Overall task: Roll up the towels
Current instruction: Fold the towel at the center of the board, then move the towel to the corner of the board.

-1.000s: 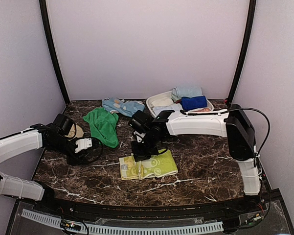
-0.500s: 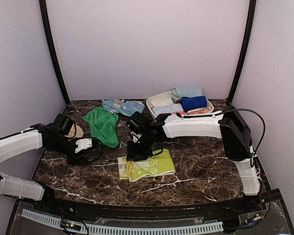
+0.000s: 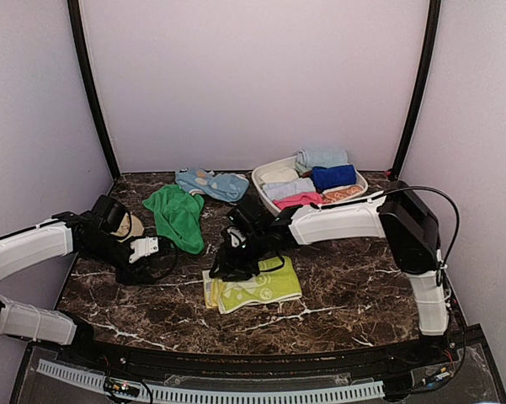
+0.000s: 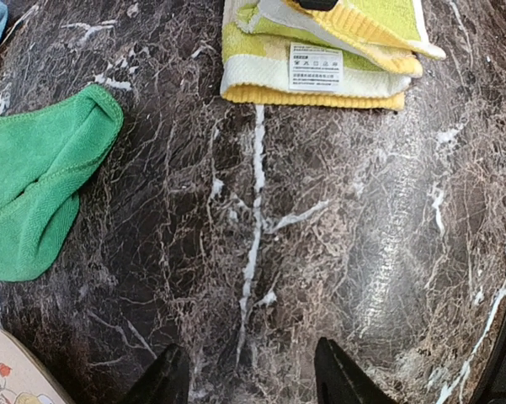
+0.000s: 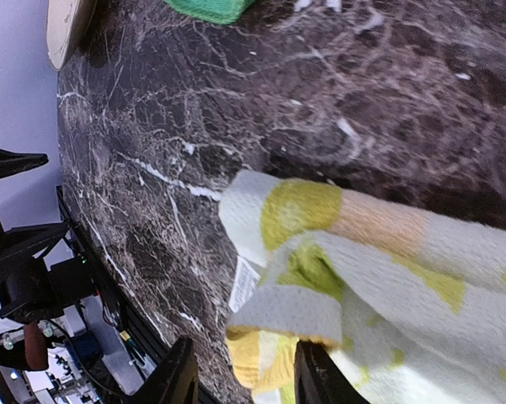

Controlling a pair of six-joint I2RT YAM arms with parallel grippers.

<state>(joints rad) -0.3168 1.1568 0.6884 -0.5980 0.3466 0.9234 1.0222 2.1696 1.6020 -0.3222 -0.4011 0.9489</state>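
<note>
- Right claw [image 5: 246, 358] has slid left over the pale lime-yellow swirl-marked towel [image 3: 257, 286], jaws now parted — releasing it.
- Left claw [image 4: 251, 374] hangs open, empty.
- That towel is only folded; the crumpled bright green towel [image 3: 178, 217] lies untouched — both remain.

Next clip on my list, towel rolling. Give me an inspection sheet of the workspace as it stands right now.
Surface: dark marble-pattern tabletop, no spills seen.
Job's things: plain bright green towel crumpled and unrolled, back left; pale lime-yellow swirl-print towel folded, front centre, not rolled.
Clutter: white basket holding rolled cloths, back right; light blue spotted cloth; tan oval leaf-print disc.
Claws: left claw open over bare tabletop; right claw open, with the lime-yellow towel's folded edge between its jaws.
Cables: black cable looping off the right arm, clear of both towels.
Surroundings: pale lilac walls, black corner posts.
</note>
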